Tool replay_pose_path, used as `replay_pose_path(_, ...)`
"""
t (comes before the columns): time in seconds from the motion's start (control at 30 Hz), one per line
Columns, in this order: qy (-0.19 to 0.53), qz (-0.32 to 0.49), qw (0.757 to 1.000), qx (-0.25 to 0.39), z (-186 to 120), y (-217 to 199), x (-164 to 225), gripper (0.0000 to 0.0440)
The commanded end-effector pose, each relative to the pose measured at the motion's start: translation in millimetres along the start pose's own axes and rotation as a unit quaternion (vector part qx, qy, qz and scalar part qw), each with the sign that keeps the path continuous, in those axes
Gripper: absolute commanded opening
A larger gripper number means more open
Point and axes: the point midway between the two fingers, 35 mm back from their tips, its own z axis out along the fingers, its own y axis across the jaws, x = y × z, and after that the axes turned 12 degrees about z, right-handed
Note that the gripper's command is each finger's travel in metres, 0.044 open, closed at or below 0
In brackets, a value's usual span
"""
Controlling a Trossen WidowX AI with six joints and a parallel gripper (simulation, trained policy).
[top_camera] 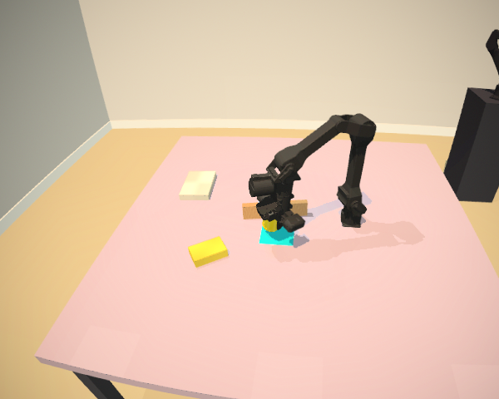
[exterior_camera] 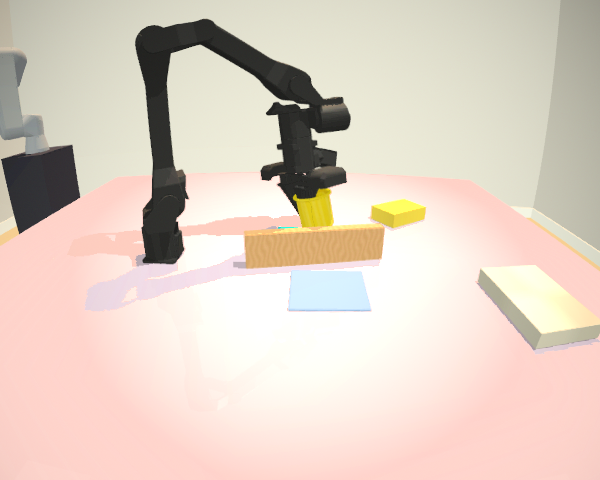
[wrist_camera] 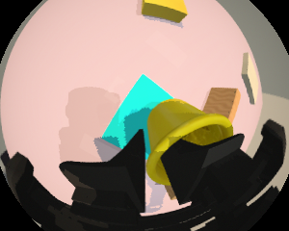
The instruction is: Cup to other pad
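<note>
Cup's over the wall, just the landing left

So we've got the gripper (top_camera: 279, 218) (exterior_camera: 310, 192) (wrist_camera: 147, 132) clamped on the rim side of the yellow cup (top_camera: 269, 224) (exterior_camera: 316, 209) (wrist_camera: 175, 117), and we're past the wooden wall (top_camera: 300, 208) (exterior_camera: 313, 248) (wrist_camera: 222, 103), over or right by the cyan pad (top_camera: 275, 238) (exterior_camera: 288, 227) (wrist_camera: 140, 98). If that's our target, the lift and the crossing look done; lowering, letting go and backing off are left. The cup leans a bit, so we'd want it straighter before release or the marbles could roll out.

The exterior view gives us the blue pad (exterior_camera: 328, 290) with nothing on it, which the top view doesn't show, but the wall hides the cup's foot there, so we can't tell if it's touching down. Only the wrist view lets us peek inside the mouth, and it's too dim to count marbles. None seem to be on the table (top_camera: 198, 309) (exterior_camera: 238, 361) (wrist_camera: 43, 63).
</note>
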Motion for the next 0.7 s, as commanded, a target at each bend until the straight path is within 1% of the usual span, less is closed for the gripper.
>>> replay_pose_path(0.0, -0.003, 0.004, 1.000, 0.004, 5, 1, 3, 0.0039)
replay_pose_path(0.13, -0.008, 0.009, 1.000, 0.005, 10, 1, 5, 0.0045)
replay_pose_path(0.27, -0.015, 0.016, 1.000, 0.003, 12, 1, 5, 0.0061)
replay_pose_path(0.33, -0.022, 0.020, 1.000, 0.002, 11, 1, 4, 0.0079)
replay_pose_path(0.43, -0.040, 0.027, 0.999, -0.002, 6, 0, -1, 0.0140)
replay_pose_path(0.67, -0.065, 0.033, 0.997, -0.013, -4, 1, -3, 0.0156)
